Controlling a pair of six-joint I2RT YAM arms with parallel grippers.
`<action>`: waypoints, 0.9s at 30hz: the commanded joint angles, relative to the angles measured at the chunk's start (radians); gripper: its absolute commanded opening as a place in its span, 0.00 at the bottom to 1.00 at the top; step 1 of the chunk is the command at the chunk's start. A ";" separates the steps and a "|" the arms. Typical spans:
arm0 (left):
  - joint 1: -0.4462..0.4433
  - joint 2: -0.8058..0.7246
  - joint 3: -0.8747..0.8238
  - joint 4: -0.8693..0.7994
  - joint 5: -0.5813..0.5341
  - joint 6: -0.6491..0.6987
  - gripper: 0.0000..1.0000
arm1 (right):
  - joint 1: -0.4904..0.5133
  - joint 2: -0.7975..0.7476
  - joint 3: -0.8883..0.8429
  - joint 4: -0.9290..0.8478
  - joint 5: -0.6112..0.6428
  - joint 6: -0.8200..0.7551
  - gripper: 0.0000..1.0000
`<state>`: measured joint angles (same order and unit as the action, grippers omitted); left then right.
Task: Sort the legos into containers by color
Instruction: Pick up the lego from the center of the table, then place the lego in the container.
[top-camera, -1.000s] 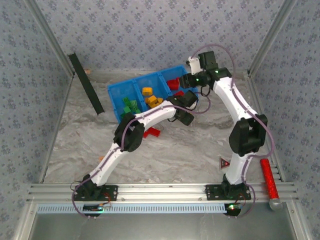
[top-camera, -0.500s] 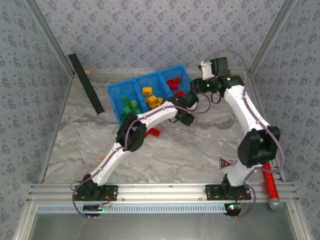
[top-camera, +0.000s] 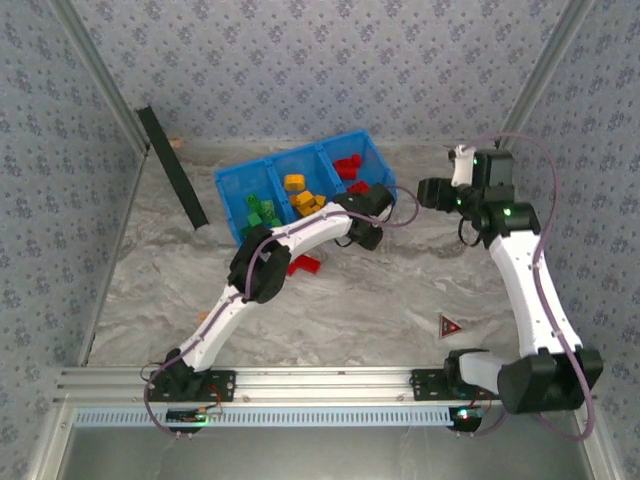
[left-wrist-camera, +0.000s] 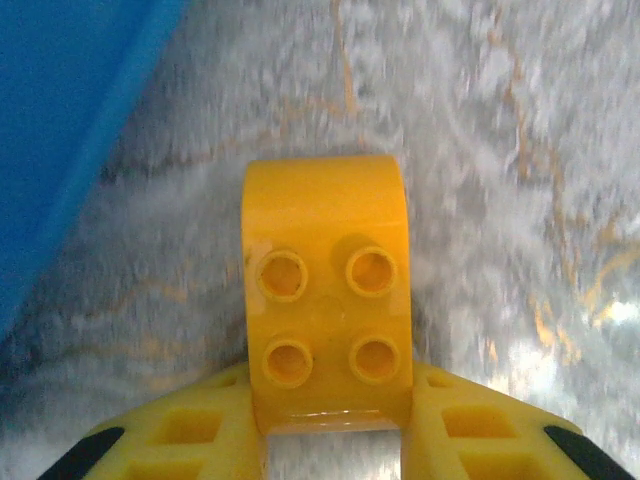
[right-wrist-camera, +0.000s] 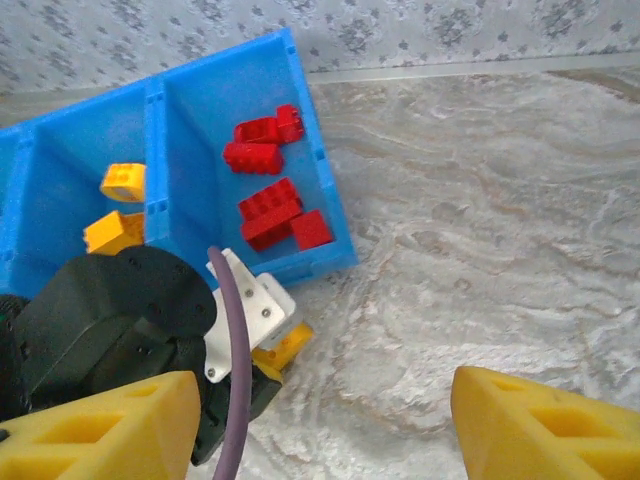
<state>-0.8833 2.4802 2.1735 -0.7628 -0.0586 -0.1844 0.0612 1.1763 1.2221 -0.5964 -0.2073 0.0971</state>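
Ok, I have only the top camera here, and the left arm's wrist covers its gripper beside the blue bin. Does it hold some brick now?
Observer: Yes. In the left wrist view the left gripper is shut on an orange-yellow lego, with its four studs facing the camera.
Operator: Is this brick above a compartment?
Observer: No. The marbled table lies behind it, and the outer wall of the blue bin is off to its left.
Operator: And the right gripper, is it carrying anything?
Observer: No. In the right wrist view the right gripper is open, with nothing held between its fingers.
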 joint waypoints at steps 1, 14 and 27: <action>-0.006 -0.156 -0.071 -0.061 0.024 -0.014 0.26 | 0.024 -0.071 -0.109 0.042 -0.056 0.039 0.72; 0.167 -0.459 -0.216 -0.089 0.065 -0.124 0.27 | 0.461 -0.177 -0.415 0.214 -0.021 0.105 0.78; 0.324 -0.297 -0.107 -0.145 0.040 -0.168 0.29 | 0.726 0.103 -0.356 0.332 0.058 0.052 0.81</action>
<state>-0.5667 2.1368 1.9903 -0.8635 -0.0139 -0.3359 0.7567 1.2205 0.8093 -0.3042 -0.1864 0.1936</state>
